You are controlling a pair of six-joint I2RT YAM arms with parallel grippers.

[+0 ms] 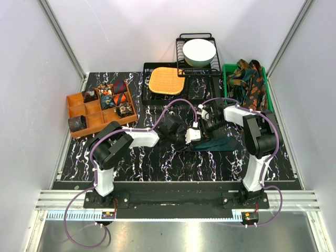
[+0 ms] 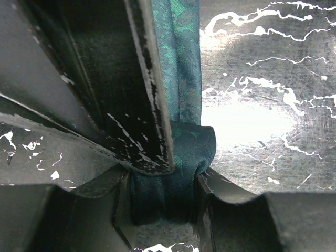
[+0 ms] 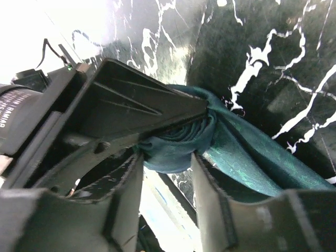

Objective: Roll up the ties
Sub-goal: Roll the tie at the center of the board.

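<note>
Left wrist view: left pincer (image 2: pixel 181 169) pinches dark teal fabric necktie (image 2: pixel 181 63) at its coil; tail runs upward; right pincer (image 3: pixel 168 169), grip unclear.

White lettering showed on a black housing (image 3: pixel 14 113), far left of the right gripper (image 3: pixel 167 157), but sideways and cut off at the edge, so unreadable. No other text could be read.

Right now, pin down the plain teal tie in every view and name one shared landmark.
Top external: teal tie lies flat, right of centre.
Left wrist: teal tie bunched low centre, a strip running up.
Right wrist: teal tie at centre, spreading lower right.
Shared landmark: the black, white-veined tabletop.
</note>
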